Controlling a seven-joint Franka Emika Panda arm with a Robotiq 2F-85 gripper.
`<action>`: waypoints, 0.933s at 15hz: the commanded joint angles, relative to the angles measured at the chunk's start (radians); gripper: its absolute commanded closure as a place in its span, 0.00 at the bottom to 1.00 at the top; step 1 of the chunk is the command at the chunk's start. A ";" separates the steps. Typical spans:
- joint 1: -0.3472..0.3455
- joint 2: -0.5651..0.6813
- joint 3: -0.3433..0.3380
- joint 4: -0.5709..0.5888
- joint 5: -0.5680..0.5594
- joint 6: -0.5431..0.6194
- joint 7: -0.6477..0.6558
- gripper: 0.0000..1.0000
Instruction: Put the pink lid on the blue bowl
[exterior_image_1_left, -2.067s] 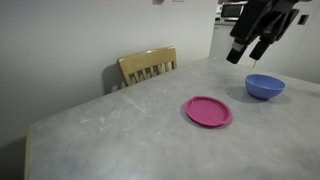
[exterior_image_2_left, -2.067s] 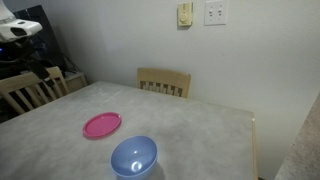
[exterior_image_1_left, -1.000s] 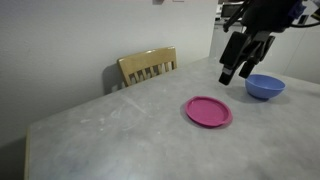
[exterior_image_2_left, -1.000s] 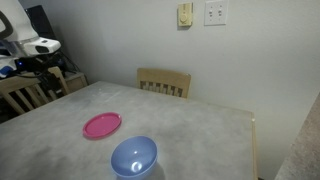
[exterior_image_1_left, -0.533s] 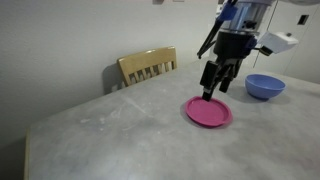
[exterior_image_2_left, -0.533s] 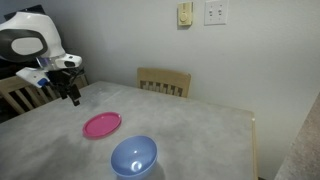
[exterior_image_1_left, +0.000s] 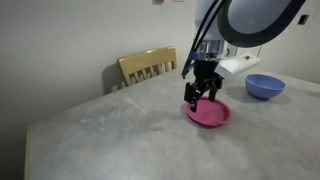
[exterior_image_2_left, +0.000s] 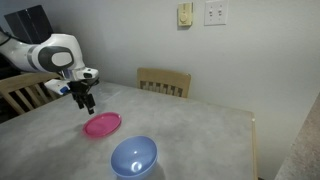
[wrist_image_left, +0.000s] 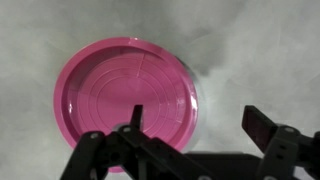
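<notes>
Presently judged at the approach stage only, with no part of the placing done. Found the hand (exterior_image_1_left: 194, 101) hanging just above the pink lid (exterior_image_1_left: 210, 113), over one edge of it, jaws spread wide and gripping nothing. Confirmed in the wrist view: one finger (wrist_image_left: 135, 118) over the disc, the other past its rim, above bare table (wrist_image_left: 260, 50). Noted the pink lid lying flat on the table directly beneath the hand, not lifted. Located the blue bowl (exterior_image_1_left: 264, 86) well apart from the hand, beyond the lid's far side, upright and uncovered. Judged outstanding: closing on the lid's rim, lifting, carrying across to the bowl, setting down on top. Searched for brands, labels and writing; found none legible on lid, bowl, hand or wall plates (exterior_image_2_left: 205, 12).
</notes>
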 joint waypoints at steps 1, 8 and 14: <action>-0.010 0.093 0.009 0.095 0.061 -0.026 -0.004 0.00; -0.008 0.200 -0.012 0.170 0.122 -0.045 -0.011 0.00; -0.003 0.237 -0.025 0.219 0.120 -0.056 -0.002 0.06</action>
